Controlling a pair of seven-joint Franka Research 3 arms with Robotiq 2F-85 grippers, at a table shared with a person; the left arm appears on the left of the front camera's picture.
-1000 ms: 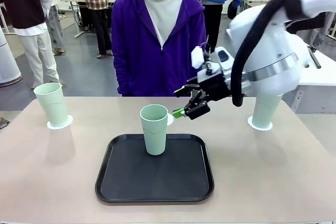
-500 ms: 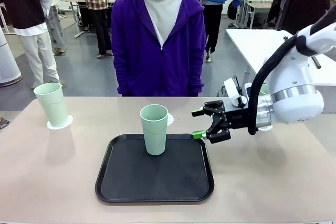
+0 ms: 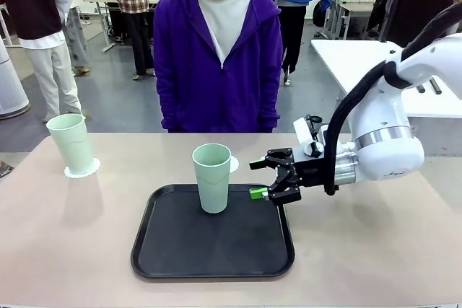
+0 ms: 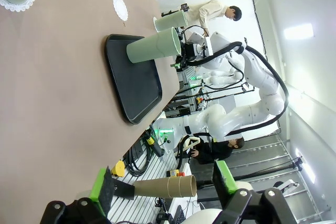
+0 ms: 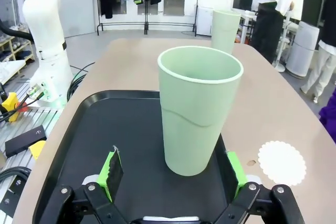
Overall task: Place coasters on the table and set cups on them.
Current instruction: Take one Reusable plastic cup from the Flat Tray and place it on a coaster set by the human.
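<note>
- Sideways across the worktop (image 3: 65, 250) reached the right arm (image 3: 382, 142), forearm nearly level, its gripper (image 3: 268, 178) pointing at the cup on the tray (image 3: 212, 177) from just beside it, over the black tray's (image 3: 213, 239) right edge.
- Its fingers (image 3: 258, 193) stood wide apart and held nothing, with a clear gap to that cup.
- From the right wrist, the same cup filled the space ahead of the two green pads (image 5: 112, 167), upright on the tray, with one bare doily (image 5: 282, 162) lying on the worktop past the tray's rim.
- That doily showed only as a sliver behind the cup from the front.
- At the worktop's far left corner, a second cup (image 3: 71, 143) stood upright on its doily (image 3: 81, 171).
- Looking from the left wrist, the left gripper (image 4: 164, 182) hung off the worktop's edge, its fingers (image 4: 103, 185) spread open and empty.
- A third cup (image 4: 170, 21) appeared there behind the right arm.
- A person in a purple hoodie (image 3: 216, 55) stood at the far side.
</note>
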